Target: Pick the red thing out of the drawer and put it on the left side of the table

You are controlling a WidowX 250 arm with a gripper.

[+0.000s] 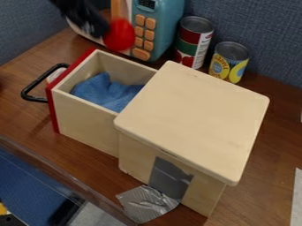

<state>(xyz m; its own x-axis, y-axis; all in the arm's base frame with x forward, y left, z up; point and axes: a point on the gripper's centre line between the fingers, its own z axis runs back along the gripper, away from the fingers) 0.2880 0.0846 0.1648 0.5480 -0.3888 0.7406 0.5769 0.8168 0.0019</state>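
Silvery tape (147, 204) lies at bottom centre, perhaps anchoring the box (194, 119). At left, the drawer (85, 119) stands open for access; above it, upper left, the gripper (108, 33) pinches the red thing (121, 35), held high, likely to clear the drawer's walls.

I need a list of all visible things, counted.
Red thing: 1, red, in gripper
Drawer: 1, pale/red, open
Cloth: 1, blue, in drawer
Handle: 1, black, drawer front
Cabinet: 1, pale, centre
Tape: count unclear, silver, lower centre
Microwave: 1, teal, behind drawer
Cans: 2, multicoloured, beside microwave
Pale item: 1, whitish, by handle
Sheet: 1, white, right edge
Blue surface: 1, blue, lower left
Table: 1, brown, underneath
Wall: 1, blue, behind
Arm: 1, black, upper left
Gripper: 1, black, at red thing
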